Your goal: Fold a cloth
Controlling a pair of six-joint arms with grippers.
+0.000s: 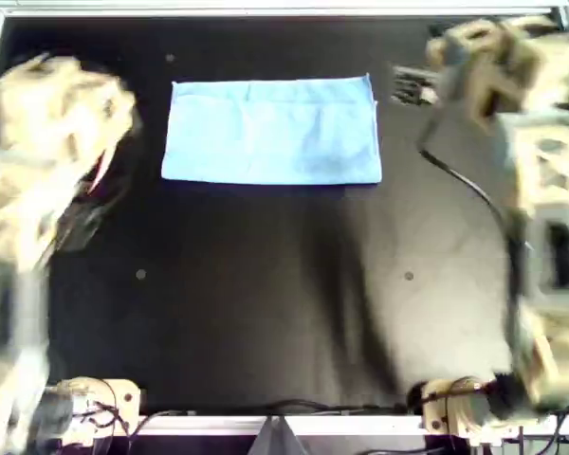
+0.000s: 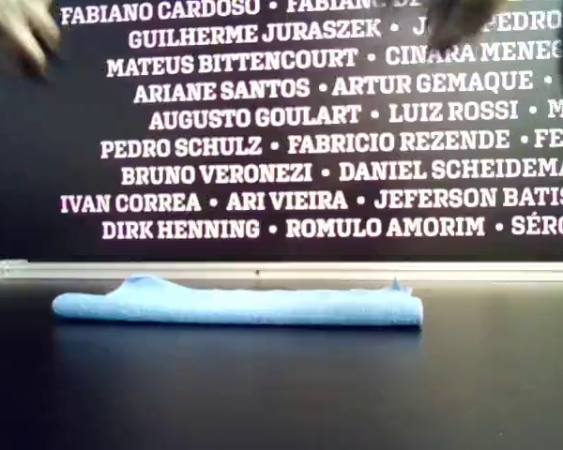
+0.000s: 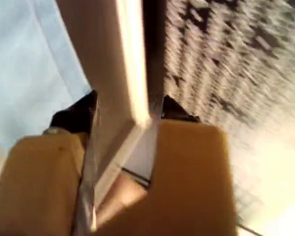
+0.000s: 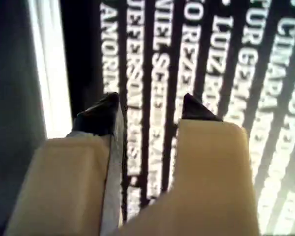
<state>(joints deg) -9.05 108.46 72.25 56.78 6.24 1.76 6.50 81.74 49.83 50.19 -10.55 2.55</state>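
The light sky-blue, thin fabric cloth lies folded into a flat rectangle on the black table, toward the far edge in the overhead view and a little left of centre; in the exterior view it shows as a low blue band in front of the pale metal rail and the black wall of white printed names. Nothing touches it. My left gripper is lifted off the table, its dark-tipped fingers spread apart with nothing between them; its wrist view catches a patch of the cloth beside the rail. My right gripper is likewise spread and empty, looking at the lettered wall. In the overhead view both beige arms are blurred, my left at that view's left edge, my right at its upper right, each well apart from the cloth.
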